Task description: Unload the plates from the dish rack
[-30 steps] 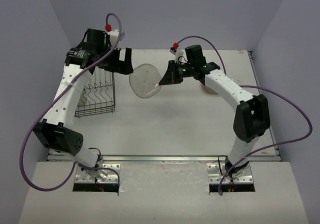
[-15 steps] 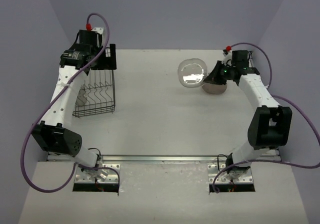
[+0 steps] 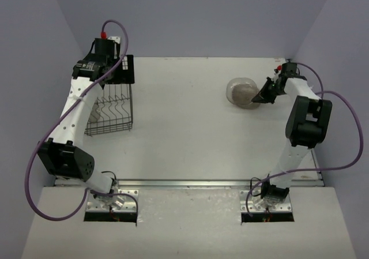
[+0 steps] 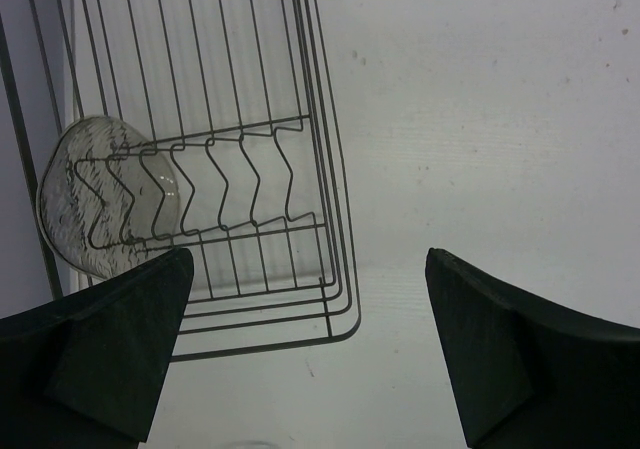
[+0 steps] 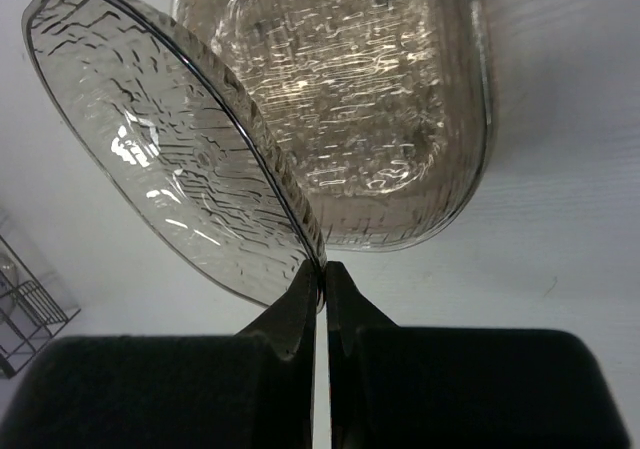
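Note:
My right gripper (image 5: 322, 269) is shut on the rim of a see-through plate (image 5: 170, 139). It holds the plate tilted just over a grey-brown plate (image 5: 350, 99) lying on the table. In the top view the right gripper (image 3: 266, 92) and the held plate (image 3: 239, 87) are at the far right, over the lying plate (image 3: 251, 103). The black wire dish rack (image 3: 112, 110) stands at the far left. One see-through plate (image 4: 105, 194) stands upright in the dividers at its left end. My left gripper (image 4: 310, 359) is open and empty above the rack's right edge (image 4: 335, 199), and it also shows in the top view (image 3: 127, 70).
The table's far edge runs just behind the rack and the plates. The right arm's elbow (image 3: 305, 120) stands near the table's right edge. Purple cables loop off both arms.
My right gripper has carried the see-through plate from the table's middle to the far right and lowered it over the lying plate. The left gripper drew back over the rack.

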Robot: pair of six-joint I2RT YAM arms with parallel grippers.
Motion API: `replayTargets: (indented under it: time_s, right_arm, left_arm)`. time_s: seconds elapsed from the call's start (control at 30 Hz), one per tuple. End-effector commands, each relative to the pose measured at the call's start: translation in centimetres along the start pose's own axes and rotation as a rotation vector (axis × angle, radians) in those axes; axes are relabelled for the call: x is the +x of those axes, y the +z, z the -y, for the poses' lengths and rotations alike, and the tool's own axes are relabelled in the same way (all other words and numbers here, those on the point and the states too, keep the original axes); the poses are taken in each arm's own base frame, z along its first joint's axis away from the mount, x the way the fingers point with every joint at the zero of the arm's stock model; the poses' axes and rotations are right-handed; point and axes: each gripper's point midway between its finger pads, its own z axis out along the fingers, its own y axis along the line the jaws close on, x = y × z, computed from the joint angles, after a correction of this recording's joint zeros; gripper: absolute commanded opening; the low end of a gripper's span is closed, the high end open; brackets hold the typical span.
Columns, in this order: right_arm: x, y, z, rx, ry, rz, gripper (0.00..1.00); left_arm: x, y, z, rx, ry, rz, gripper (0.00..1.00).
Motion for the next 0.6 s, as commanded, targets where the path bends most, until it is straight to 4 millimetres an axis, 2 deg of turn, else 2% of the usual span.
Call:
replayTargets:
  time_s: [0.0,0.27,0.57]
  right_arm:
    - [-2.6,-0.3,0.3,-0.026,0.024,0.04,0.0]
    - [-4.7,0.0,0.7,-0.098,0.052,0.022,0.0]
    - [-4.5,0.9,1.6,-0.092,0.037,-0.033,0.0]
  left_arm:
    - [-1.4,-1.2,-0.5,-0.014,-0.03,0.071,1.0]
    - [-1.2,-1.0,-0.5,-0.013,-0.027,0.064,1.0]
    - [-1.1,-0.8,-0.6,-0.014,-0.024,0.055,1.0]
